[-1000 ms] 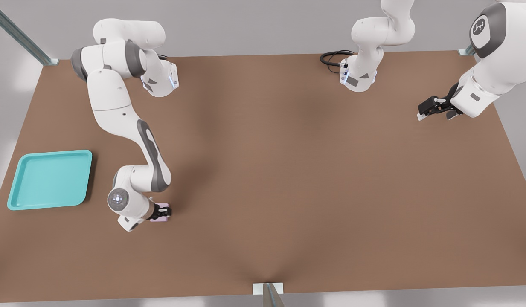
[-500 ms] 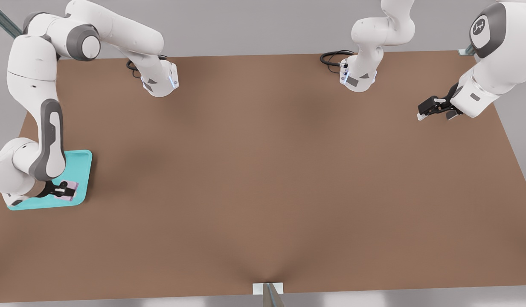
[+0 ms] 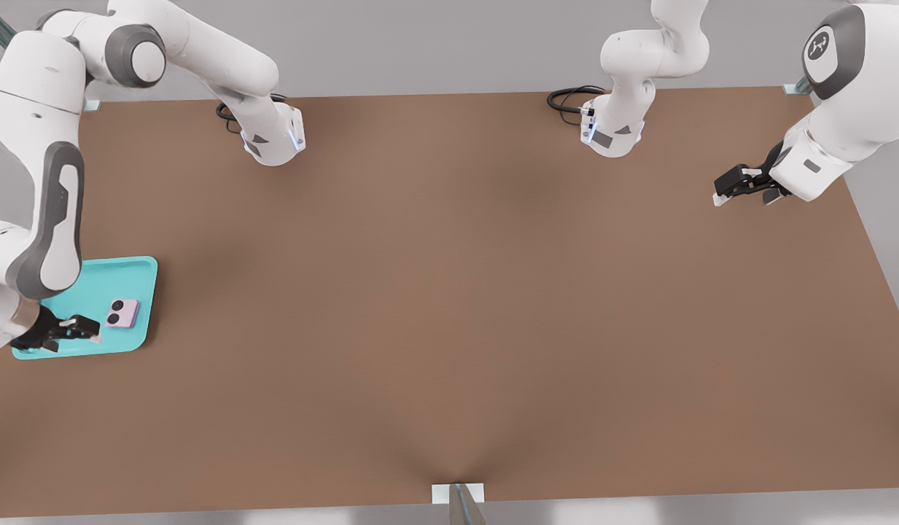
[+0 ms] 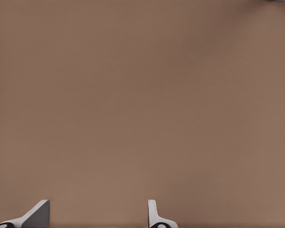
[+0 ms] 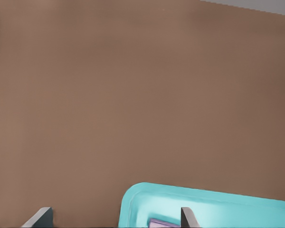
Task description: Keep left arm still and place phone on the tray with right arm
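Lying on tray [image 3: 139,339] atop brown table [image 3: 449,328]: phone [image 3: 122,313], fingers [image 3: 93,338] apart.

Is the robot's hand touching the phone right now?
Apart. The front view shows turquoise tray floor between the hand, open, and the phone.

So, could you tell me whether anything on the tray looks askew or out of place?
Nothing stands out. The phone lies flat inside the tray, lenses up, slightly turned against the rim but fully within it. The gripper sits open just beside the phone, over the tray, not touching it.
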You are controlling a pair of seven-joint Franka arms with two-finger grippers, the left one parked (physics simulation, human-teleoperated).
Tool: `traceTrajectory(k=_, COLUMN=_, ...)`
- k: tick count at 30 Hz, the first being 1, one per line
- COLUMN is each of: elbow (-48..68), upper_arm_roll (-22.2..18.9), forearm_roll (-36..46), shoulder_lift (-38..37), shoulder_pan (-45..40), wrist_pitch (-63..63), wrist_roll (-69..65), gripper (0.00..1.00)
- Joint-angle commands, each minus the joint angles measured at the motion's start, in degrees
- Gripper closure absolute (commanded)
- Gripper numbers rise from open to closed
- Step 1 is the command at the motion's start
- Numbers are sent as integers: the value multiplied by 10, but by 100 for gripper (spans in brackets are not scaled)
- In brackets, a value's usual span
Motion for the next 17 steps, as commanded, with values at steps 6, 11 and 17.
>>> traceTrajectory(k=6, elbow=60, upper_arm_roll=-10, forearm_roll=-31, shoulder_lift=-176, shoulder_pan=218, wrist_pitch=-278, wrist_roll=276, gripper=0)
traceTrajectory(k=11, elbow=103, upper_arm_roll=-153, forearm_roll=-17, shoulder_lift=-173, shoulder_pan=377, wrist_pitch=-317, wrist_roll=306, gripper=0)
traceTrajectory(k=17, elbow=-7, upper_arm_roll=-118, forearm_roll=-23, shoulder_lift=-238, shoulder_pan=343, wrist_pitch=-277, wrist_roll=317, gripper=0)
